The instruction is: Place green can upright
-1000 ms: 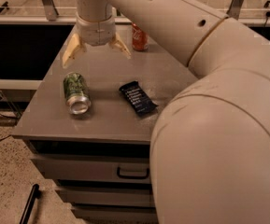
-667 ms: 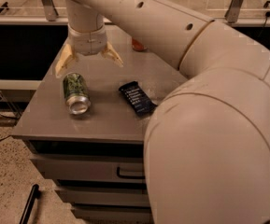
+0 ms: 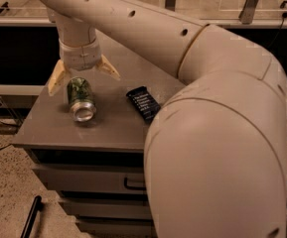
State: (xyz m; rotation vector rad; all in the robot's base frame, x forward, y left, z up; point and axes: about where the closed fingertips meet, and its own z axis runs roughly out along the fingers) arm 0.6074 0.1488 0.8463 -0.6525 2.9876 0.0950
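Observation:
The green can (image 3: 80, 99) lies on its side on the grey cabinet top (image 3: 48, 128), its silver end facing the front edge. My gripper (image 3: 82, 77) hangs over the can's far end, open. Its two pale fingers (image 3: 56, 77) are spread, one to the left of the can and one to the right, just above the top. The red soda can is hidden behind my arm.
A dark snack packet (image 3: 143, 103) lies on the cabinet top to the right of the can. My large white arm covers the right half of the view. Drawers (image 3: 98, 180) sit under the top. A pale rail runs behind the cabinet.
My gripper has moved left and toward the front, from the back of the cabinet top down to the green can's far end. The can and the packet have not moved.

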